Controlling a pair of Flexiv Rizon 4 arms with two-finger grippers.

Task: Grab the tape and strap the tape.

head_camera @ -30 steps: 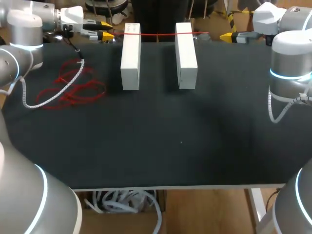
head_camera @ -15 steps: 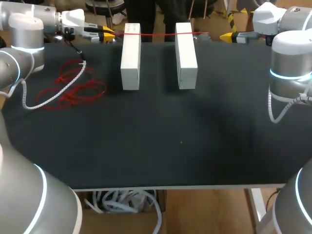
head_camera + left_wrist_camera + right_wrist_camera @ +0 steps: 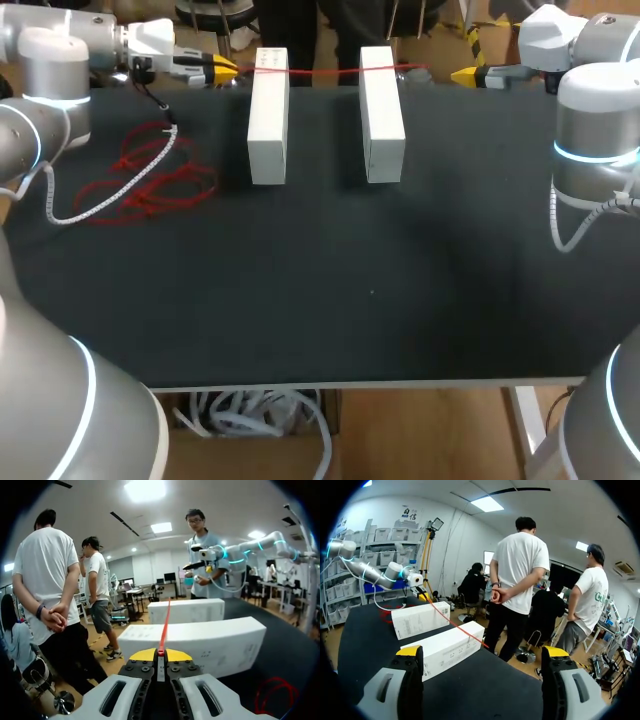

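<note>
Left hand (image 3: 218,70), clamped on the red tape (image 3: 325,71), stretches it across the left box (image 3: 268,115) and right box (image 3: 381,110) at the table's (image 3: 350,290) far edge. Right hand (image 3: 462,74) sits spread apart near the tape's loose end, likely ready to take it.

Left box (image 3: 268,115) beside right box (image 3: 382,112) at table's (image 3: 350,300) far edge (tape (image 3: 325,71) across both), tangle (image 3: 150,182) further left

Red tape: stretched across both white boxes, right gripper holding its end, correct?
No: the left gripper holds the end of the red tape, as the left wrist view shows; the right gripper is open. It does cross both white boxes.
</note>
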